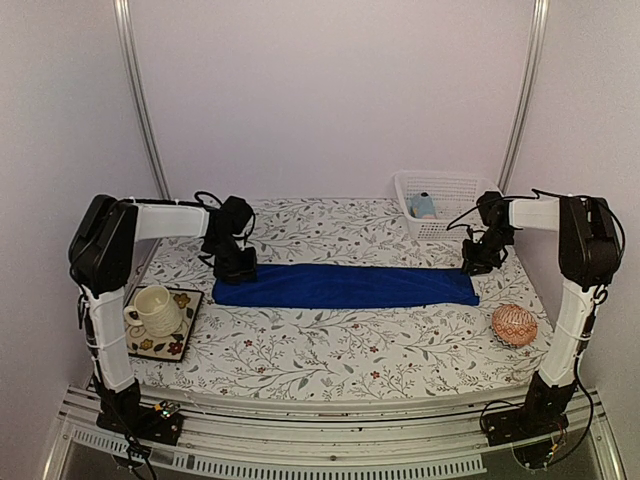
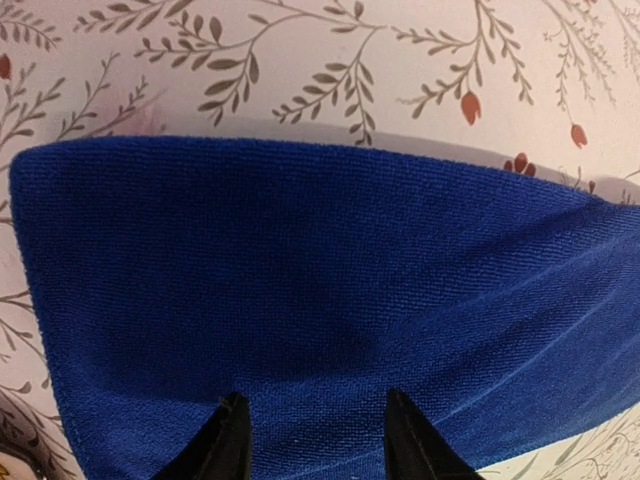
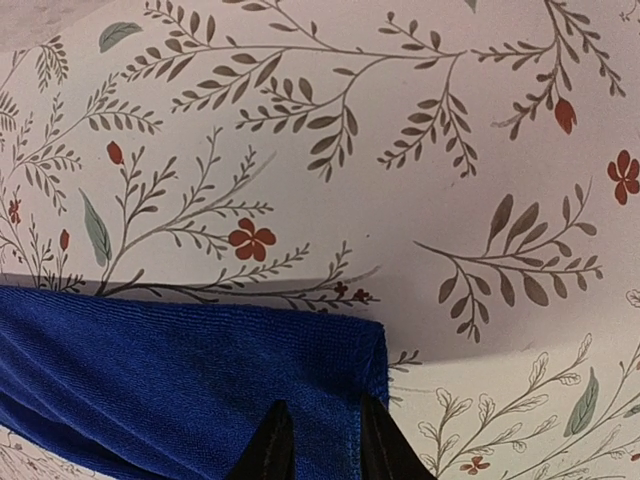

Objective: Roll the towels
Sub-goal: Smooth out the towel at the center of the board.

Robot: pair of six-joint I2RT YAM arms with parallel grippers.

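Royal-blue towel [image 1: 345, 286] lies flat, left gripper [image 2: 312, 402] at 1 end, right gripper [image 3: 320, 410] opposite.

One wide, two close
Overhead takes the whole table [image 1: 330, 350] — wrist views press close on opposite ends of the towel [image 1: 345, 286].

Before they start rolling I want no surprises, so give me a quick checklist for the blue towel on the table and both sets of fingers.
1. Royal-blue towel lies flat, not yet rolled: ok.
2. Left fingers over its left end, standing apart: ok.
3. Right fingers at its right corner: ok.
4. Right fingers clamped on the hem: not yet.
5. Cup and ball lie off the towel: ok.
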